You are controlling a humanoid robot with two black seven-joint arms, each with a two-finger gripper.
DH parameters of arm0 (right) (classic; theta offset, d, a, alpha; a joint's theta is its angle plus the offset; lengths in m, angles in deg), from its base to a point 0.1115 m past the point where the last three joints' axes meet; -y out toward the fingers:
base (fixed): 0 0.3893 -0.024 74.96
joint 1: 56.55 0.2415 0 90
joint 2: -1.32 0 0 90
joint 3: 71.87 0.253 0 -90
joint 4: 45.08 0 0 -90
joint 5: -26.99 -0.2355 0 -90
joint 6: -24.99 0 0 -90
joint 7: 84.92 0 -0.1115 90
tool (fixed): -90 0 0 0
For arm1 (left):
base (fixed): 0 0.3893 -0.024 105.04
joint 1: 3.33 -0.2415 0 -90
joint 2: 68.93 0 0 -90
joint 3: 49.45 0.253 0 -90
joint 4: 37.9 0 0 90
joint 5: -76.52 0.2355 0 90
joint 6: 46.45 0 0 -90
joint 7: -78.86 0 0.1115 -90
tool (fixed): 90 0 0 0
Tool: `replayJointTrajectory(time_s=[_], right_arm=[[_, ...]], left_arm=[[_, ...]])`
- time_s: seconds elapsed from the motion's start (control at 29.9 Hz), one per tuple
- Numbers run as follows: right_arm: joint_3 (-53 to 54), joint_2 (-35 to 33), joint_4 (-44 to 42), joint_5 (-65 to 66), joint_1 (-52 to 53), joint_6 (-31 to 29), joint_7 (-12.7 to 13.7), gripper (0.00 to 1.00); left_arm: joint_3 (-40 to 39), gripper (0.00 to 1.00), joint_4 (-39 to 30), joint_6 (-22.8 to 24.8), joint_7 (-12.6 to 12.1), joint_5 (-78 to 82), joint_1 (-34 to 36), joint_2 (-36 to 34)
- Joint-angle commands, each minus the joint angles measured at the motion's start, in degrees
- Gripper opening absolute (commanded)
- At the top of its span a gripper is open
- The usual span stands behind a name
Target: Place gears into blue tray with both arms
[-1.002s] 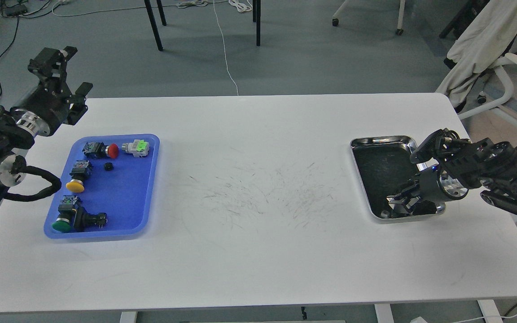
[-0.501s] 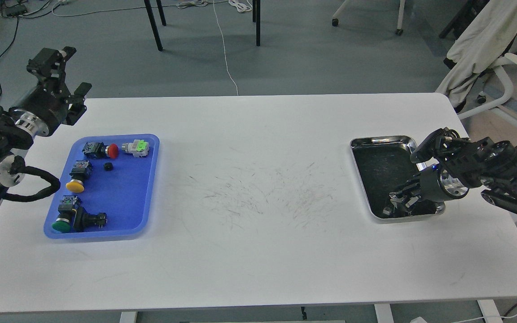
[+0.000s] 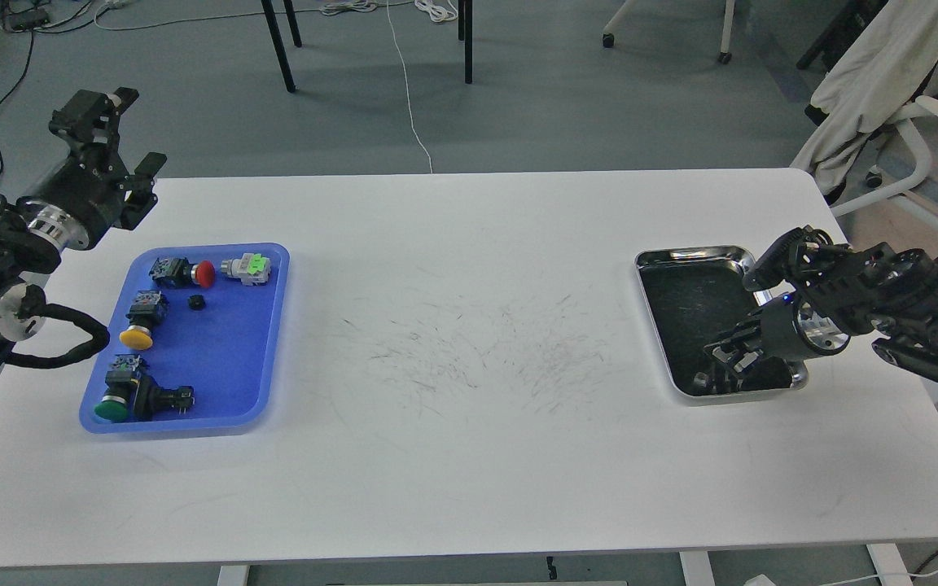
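The blue tray lies at the table's left. One small black gear rests in its upper middle, among several push-button switches. My left gripper hovers open beyond the tray's far left corner, above the table's edge, holding nothing. My right gripper reaches down into the front part of the steel tray. Its fingers are dark against the tray's dark inside, so its state is unclear. A small dark bit lies by its fingertips; whether it is a gear I cannot tell.
Switches with red, yellow and green caps, plus a grey-and-green one, fill the blue tray. Scuffed white tabletop spans between the trays. Chairs and cables stand beyond the table's far edge.
My right gripper has shifted slightly up and back inside the steel tray's front end. The left arm has barely moved, and the gear in the blue tray stays put.
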Motion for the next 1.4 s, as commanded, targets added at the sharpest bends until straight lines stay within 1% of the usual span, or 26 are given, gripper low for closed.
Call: replayJointTrajectory(time_s=[0.0, 0.13, 0.27, 0.4, 0.57, 0.67, 0.77, 0.94, 1.04, 1.14, 1.24, 1.3, 1.37], right_arm=[[0.41, -0.01, -0.04, -0.12, 2.04, 0.02, -0.03, 0.01], [2.25, 0.08, -0.30, -0.21, 3.54, 0.28, -0.03, 0.01], [7.43, 0.25, -0.04, -0.30, 4.24, 1.42, -0.03, 0.01], [10.16, 2.18, 0.23, -0.47, 4.85, 2.82, -0.03, 0.01], [15.35, 4.82, 1.11, -1.09, 5.21, 6.95, -0.11, 0.01], [18.07, 6.75, 3.46, -2.14, 5.03, 11.25, -0.99, 0.01], [18.34, 8.77, 4.89, -3.73, 4.95, 14.34, -1.08, 0.01], [18.52, 11.06, 5.50, -3.90, 4.24, 15.48, -1.34, 0.01], [18.52, 13.60, 5.24, -3.82, 3.28, 16.89, -1.26, 0.01], [18.69, 15.72, 4.71, -3.73, 1.79, 18.47, -1.26, 0.01], [18.34, 17.12, 4.36, -3.64, 0.64, 19.00, -1.34, 0.01], [18.25, 18.70, 3.48, -3.55, -0.32, 19.00, -1.34, 0.01], [18.17, 20.28, 2.34, -3.47, -1.11, 19.09, -1.43, 0.01]], left_arm=[[0.00, 0.94, -0.02, -0.32, 0.00, 0.09, 0.00, -0.17], [0.00, 0.94, -0.02, -0.50, 0.00, 0.09, -0.09, -0.26], [0.00, 0.94, -0.02, -0.50, 0.00, 0.09, -0.09, -0.26], [0.00, 0.94, -0.02, -0.41, 0.00, 0.09, -0.09, -0.43], [0.00, 0.94, -0.55, -0.41, 0.00, 0.09, -0.09, -2.19], [0.00, 0.94, -0.64, -0.41, 0.00, 0.09, -0.09, -2.37], [-0.09, 0.94, -0.81, -0.32, 0.00, 0.00, -0.09, -3.33], [-0.97, 0.94, -0.99, 1.34, 0.00, -1.85, -0.09, -3.34], [-1.40, 0.94, -1.16, 1.26, 0.00, -2.37, -0.09, -2.81], [-1.58, 0.94, -2.83, 1.17, 0.00, -3.69, -0.09, -2.72], [-1.58, 0.94, -3.45, 1.34, 0.00, -4.04, 0.00, -2.72], [-2.02, 0.97, -2.93, 1.70, 0.00, -4.48, 0.09, -2.37], [-2.11, 0.97, -2.49, 1.70, 0.00, -4.83, 0.44, -1.84]])
